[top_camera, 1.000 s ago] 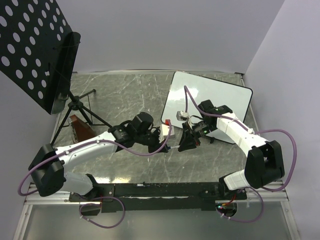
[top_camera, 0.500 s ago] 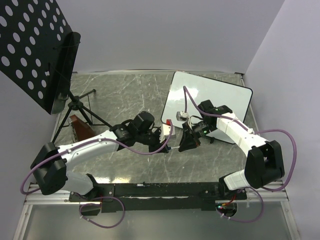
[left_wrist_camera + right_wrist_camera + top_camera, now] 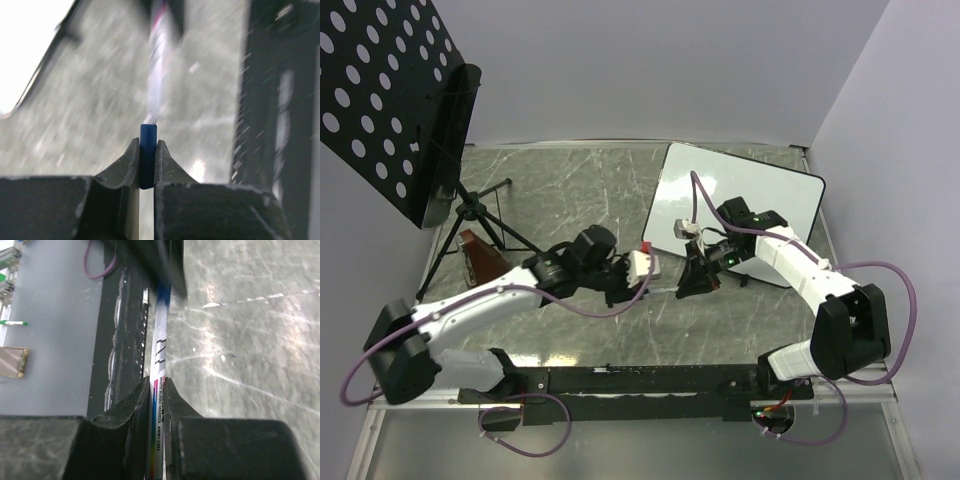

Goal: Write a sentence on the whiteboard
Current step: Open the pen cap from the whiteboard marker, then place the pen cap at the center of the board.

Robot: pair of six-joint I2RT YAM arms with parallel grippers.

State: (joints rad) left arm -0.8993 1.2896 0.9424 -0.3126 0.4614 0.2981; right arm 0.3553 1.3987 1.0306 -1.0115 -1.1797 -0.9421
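The left claw point(image 3: 642, 292) drew back from the right claw point(image 3: 688, 287), apparently pulling the cap point(image 3: 148, 155) off the marker point(image 3: 159, 390).

Whiteboard point(image 3: 760, 195) lies far right on the bench point(image 3: 570, 190), perforated stand point(image 3: 380, 90) far left; near centre, a marker point(image 3: 159, 390) spans between left fingers point(image 3: 125, 165) and right fingers point(image 3: 135, 405).

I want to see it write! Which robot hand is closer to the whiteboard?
Right. The right gripper sits just off the near edge of the whiteboard, gripping the marker; the left gripper is farther left, pinching its blue end.
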